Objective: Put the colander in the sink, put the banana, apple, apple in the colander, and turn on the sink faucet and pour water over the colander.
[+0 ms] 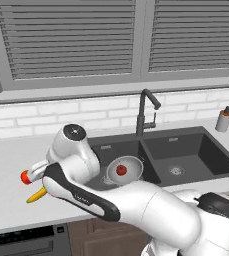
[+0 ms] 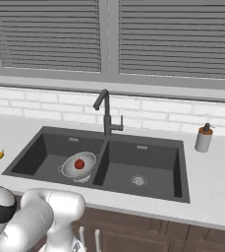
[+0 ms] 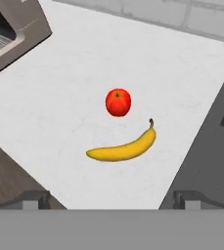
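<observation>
Released and spread as wide as it goes, the two-finger gripper (image 3: 111,202) hangs empty above the white counter (image 3: 59,73), looking down on the fruit waiting there. Its two dark fingertips (image 3: 35,199) sit at the bottom of the hand view, one on each side.

Taking the small curved yellow banana with dark tips (image 3: 123,146) as the landmark: it lies flat on the counter, directly ahead of the gap between the fingers. Its long axis runs roughly across that gap, tilted a little, with the stem end raised toward the dark sink edge. The bow of the curve bulges toward the gripper. As I judge it, the hand would need to turn about a quarter before descending, so the fingers close across the banana's thin width rather than along its length.

Just beyond the banana, on the hollow side of its curve and not touching it, sits the small bright red apple (image 3: 118,102). To the banana's stem side lies the dark charcoal double-basin sink (image 1: 206,150).

In the sink basin nearer the banana rests the small round shiny silver-white metal colander (image 1: 124,169), holding the darker red apple (image 1: 121,170). Behind the divider stands the tall slim black-grey gooseneck faucet (image 1: 145,112), with no water running. Farther still, past the far basin, is a grey-white soap pump bottle (image 1: 224,119).
</observation>
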Controlling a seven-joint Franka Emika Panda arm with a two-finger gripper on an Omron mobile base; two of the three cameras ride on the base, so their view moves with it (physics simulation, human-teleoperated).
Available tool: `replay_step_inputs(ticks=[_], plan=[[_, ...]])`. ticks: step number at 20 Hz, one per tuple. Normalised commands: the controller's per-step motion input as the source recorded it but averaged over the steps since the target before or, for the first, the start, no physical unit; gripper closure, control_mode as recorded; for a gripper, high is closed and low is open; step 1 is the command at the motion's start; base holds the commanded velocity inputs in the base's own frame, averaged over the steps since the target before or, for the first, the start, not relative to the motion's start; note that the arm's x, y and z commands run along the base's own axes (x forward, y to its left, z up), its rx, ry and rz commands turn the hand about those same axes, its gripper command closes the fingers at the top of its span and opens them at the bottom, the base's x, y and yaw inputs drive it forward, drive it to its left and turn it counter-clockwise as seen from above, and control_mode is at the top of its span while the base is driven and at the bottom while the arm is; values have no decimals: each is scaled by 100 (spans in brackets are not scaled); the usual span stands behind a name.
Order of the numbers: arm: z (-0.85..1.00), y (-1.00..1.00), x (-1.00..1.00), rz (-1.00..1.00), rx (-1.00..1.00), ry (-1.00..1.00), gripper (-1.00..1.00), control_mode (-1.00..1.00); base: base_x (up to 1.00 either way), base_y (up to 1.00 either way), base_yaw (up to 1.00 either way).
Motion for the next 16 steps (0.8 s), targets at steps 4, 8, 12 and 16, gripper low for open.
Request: replay_step_inputs(ticks=[4,8,12,16], plan=[[-42,52,11,0,-13,0,-100,-100,0,0,0],[-49,44,23,-4,-17,1,-100,-100,0,0,0],[-33,18,32,-6,-9,2,-100,-100,0,0,0],[-20,12,46,-6,-3,5,-100,-100,0,0,0]])
